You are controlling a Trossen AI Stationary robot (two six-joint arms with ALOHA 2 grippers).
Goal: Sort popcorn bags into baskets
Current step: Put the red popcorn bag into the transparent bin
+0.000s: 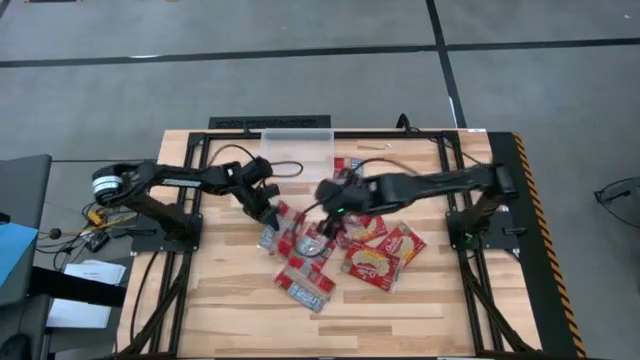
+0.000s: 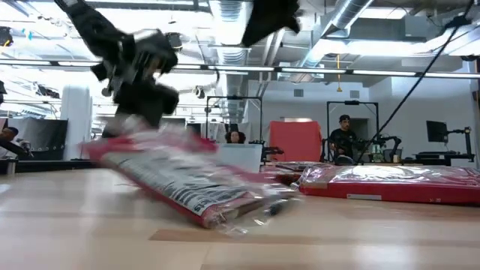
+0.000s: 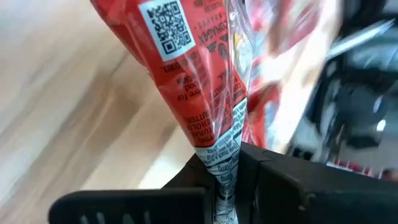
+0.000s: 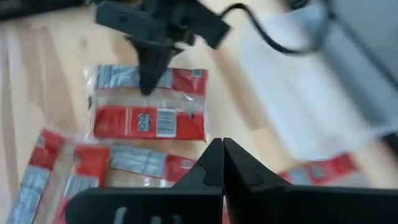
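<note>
One narrow red plastic popcorn packet (image 3: 186, 81) pinched by end seam in left gripper (image 3: 225, 180), near pile's left edge, ready for lift toward clear plastic tub (image 1: 296, 150); right gripper (image 4: 222, 163) closed empty over pile

My left gripper (image 3: 225, 186) is pinching a red packet (image 3: 193, 81); its upper end is running off the left wrist frame, so its full length is not showing. In the low view that packet (image 2: 176, 180) is smearing into a blur and its print is not reading. In the right wrist view the clear tub (image 4: 311, 93) is blurring and getting cut by the frame edge. People (image 2: 343, 139) behind the table are showing too small to describe.
</note>
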